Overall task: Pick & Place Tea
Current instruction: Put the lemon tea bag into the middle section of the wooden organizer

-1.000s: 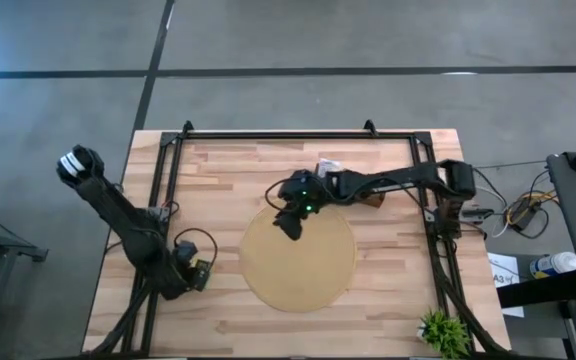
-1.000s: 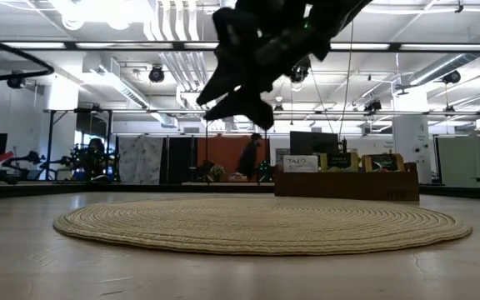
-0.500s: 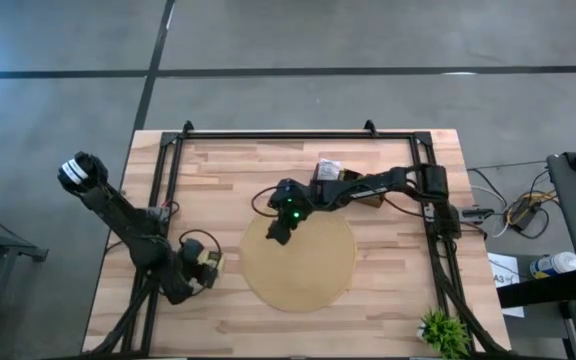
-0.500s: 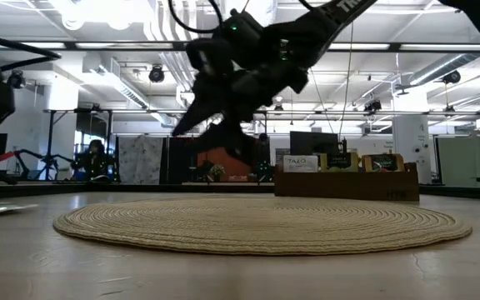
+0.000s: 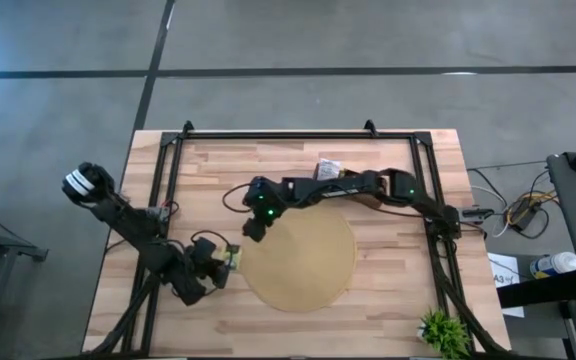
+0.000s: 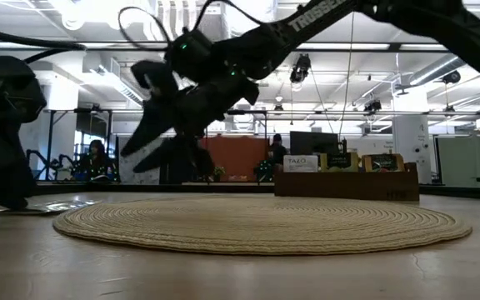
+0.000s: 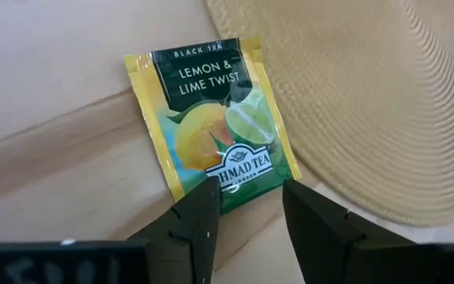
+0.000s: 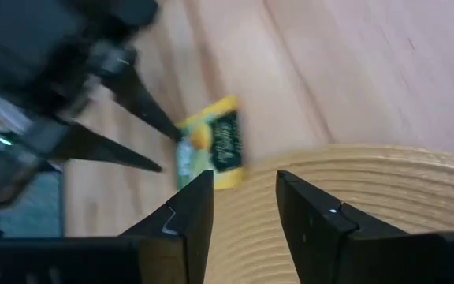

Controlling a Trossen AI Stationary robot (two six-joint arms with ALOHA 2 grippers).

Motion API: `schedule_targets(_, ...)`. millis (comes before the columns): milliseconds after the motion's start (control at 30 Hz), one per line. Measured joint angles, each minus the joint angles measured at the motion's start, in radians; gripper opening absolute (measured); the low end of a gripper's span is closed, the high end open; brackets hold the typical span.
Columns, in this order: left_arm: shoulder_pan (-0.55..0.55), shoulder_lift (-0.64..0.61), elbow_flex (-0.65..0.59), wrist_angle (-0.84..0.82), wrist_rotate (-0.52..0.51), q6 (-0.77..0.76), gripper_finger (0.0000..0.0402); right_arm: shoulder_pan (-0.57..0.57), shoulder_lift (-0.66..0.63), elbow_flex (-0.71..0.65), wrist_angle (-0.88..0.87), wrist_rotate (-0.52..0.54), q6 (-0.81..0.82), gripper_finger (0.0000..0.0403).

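Evidently the pick is the step in hand: a yellow and dark green tea sachet (image 7: 213, 131) (its print reads black tea, lemon and lime twist) lies flat on the wooden bench (image 5: 398, 290), one edge touching or just overlapping the rim of the round woven mat (image 5: 303, 258). The left gripper (image 7: 247, 207) hovers low over the sachet's near edge with its jaws spread, the two dark fingers standing either side of that edge and pinching nothing yet. From above, the left gripper (image 5: 218, 262) sits at the mat's left rim, the sachet (image 5: 233, 258) showing as a small yellow patch at its tip. The right gripper (image 5: 252, 229) reaches across from the far side of the bench and hangs in the air just above and beside the same spot; its jaws are spread too and hold nothing, and its wrist camera looks down on the sachet (image 8: 211, 143) with the left arm's fingers beside it. A brown wooden compartment box (image 6: 346, 181) stands beyond the mat with more tea in it. Judging by this, the next move calls for the right jaws to drop onto the sachet and close; a thin flat packet on wood may slide rather than lift, so the fingers need to get under or firmly across it.
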Motion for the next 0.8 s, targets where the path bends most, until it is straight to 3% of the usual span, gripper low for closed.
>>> schedule_targets(233,0.003,0.036,-0.001,0.016,-0.188,0.002,0.0145,0.000,0.099,0.191,-0.232,-0.010,-0.145,0.0137)
schedule_targets(467,0.013,0.064,-0.002,0.040,-0.213,0.006,0.0145,-0.002,0.147,0.241,-0.273,-0.010,-0.135,0.0137)
schedule_targets(800,0.037,0.111,-0.015,0.205,-0.232,0.105,0.0145,-0.003,0.151,0.232,-0.278,0.001,-0.135,0.0137)
